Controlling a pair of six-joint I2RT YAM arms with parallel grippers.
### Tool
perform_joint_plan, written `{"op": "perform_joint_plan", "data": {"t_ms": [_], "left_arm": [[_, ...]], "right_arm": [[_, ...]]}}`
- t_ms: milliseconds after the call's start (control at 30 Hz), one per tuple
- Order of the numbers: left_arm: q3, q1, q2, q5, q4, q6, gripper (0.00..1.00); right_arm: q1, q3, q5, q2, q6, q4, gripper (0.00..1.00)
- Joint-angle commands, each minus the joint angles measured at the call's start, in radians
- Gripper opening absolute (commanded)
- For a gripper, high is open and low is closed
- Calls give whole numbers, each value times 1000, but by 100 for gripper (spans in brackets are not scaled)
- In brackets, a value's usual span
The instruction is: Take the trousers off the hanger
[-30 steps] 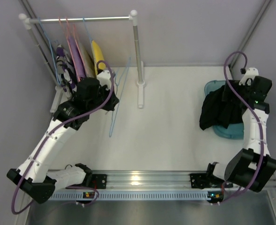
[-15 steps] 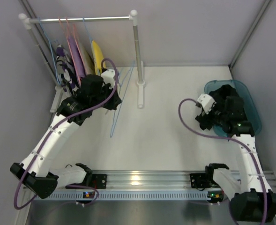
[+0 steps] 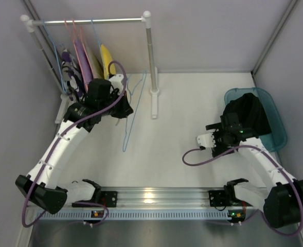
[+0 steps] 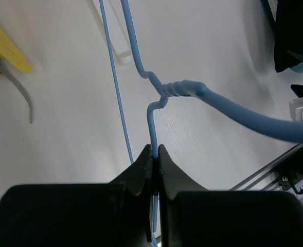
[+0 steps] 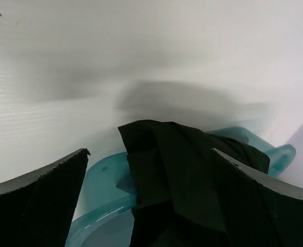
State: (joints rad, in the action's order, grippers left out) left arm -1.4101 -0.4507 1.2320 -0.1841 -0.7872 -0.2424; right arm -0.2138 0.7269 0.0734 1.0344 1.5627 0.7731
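Trousers (image 3: pixel 246 114) of soft black cloth lay crumpled in a loose heap inside a bin (image 3: pixel 275 119) of see-through teal plastic with rounded corners, at the right side of the white tabletop (image 3: pixel 187 134). In the right wrist view the same dark folds (image 5: pixel 182 170) spilled over the bin's smooth rim (image 5: pixel 102 180).

The right gripper (image 3: pixel 227 125) sat just beside that heap with its fingers (image 5: pixel 43 203) spread wide and gripping nothing. Their black pads had a fine mesh grain. The cloth showed in the gap between them (image 5: pixel 148 151), though I could not tell whether it touched either pad.

The hanger (image 3: pixel 127 135), a thin light-blue wire bent into a triangle with a hook, hung bare and slanted over the left part of the tabletop, off the rail (image 3: pixel 94 21). The left gripper (image 3: pixel 121 109) held it. In the left wrist view the two black fingers (image 4: pixel 141 167) were clamped tight on one straight strand (image 4: pixel 155 154), just below the twisted neck (image 4: pixel 184 87) where the wire coiled round itself and curved away as a thicker hook.

On the metal rail, set between white posts, hung pink wire hangers (image 3: pixel 71 32), a purple garment (image 3: pixel 83 64) and a yellow garment (image 3: pixel 107 59). The yellow one showed again at the left edge of the left wrist view (image 4: pixel 4 49).
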Motion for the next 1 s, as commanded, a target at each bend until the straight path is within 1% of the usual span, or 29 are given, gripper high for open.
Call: {"op": "perform_joint_plan", "data": {"t_ms": [0, 133, 167, 233, 267, 300, 333, 367, 400, 467, 500, 567, 600, 633, 700, 800, 833, 900, 967], "left_arm": [[-47, 18, 7, -55, 9, -32, 0], [-44, 35, 18, -69, 14, -51, 0], [-41, 43, 20, -74, 16, -57, 0], [-36, 49, 24, -77, 16, -58, 0], [-35, 52, 24, -80, 16, -60, 0], [-36, 53, 26, -80, 14, -60, 0], [-38, 53, 29, -80, 13, -58, 0], [-38, 56, 30, -80, 13, -58, 0], [-39, 56, 30, -81, 14, -58, 0], [-43, 55, 34, -84, 16, -61, 0], [-44, 55, 35, -86, 17, -63, 0], [-44, 56, 40, -89, 20, -67, 0], [-43, 56, 40, -89, 23, -67, 0], [-41, 56, 41, -92, 23, -69, 0], [-43, 56, 41, -94, 25, -69, 0], [-47, 58, 40, -95, 20, -67, 0], [-49, 58, 40, -97, 20, -67, 0], [-49, 58, 43, -97, 22, -69, 0], [-49, 58, 43, -97, 25, -70, 0]], "right_arm": [[-35, 3, -64, 70, 134, 8, 100], [-50, -38, -130, 133, 184, -118, 99], [-52, -49, -142, 151, 201, -197, 99], [-52, -79, -156, 173, 214, -285, 100], [-52, -86, -167, 193, 218, -358, 99], [-52, -89, -178, 214, 214, -404, 96], [-52, -84, -178, 222, 214, -405, 92], [-52, -80, -182, 228, 203, -435, 86], [-50, -69, -187, 236, 197, -446, 72], [-52, -57, -193, 249, 185, -463, 56], [-52, -44, -195, 251, 181, -468, 45], [-53, -31, -193, 243, 174, -466, 35], [-52, -20, -195, 237, 174, -468, 21], [-53, -14, -193, 224, 171, -462, 13], [-53, 11, -178, 199, 155, -434, 0], [-52, 71, -144, 141, 103, -382, 0], [-50, 91, -135, 115, 82, -336, 0], [-39, 149, -116, 92, 17, -298, 0], [-1, 183, -97, 63, -30, -272, 0]]}}
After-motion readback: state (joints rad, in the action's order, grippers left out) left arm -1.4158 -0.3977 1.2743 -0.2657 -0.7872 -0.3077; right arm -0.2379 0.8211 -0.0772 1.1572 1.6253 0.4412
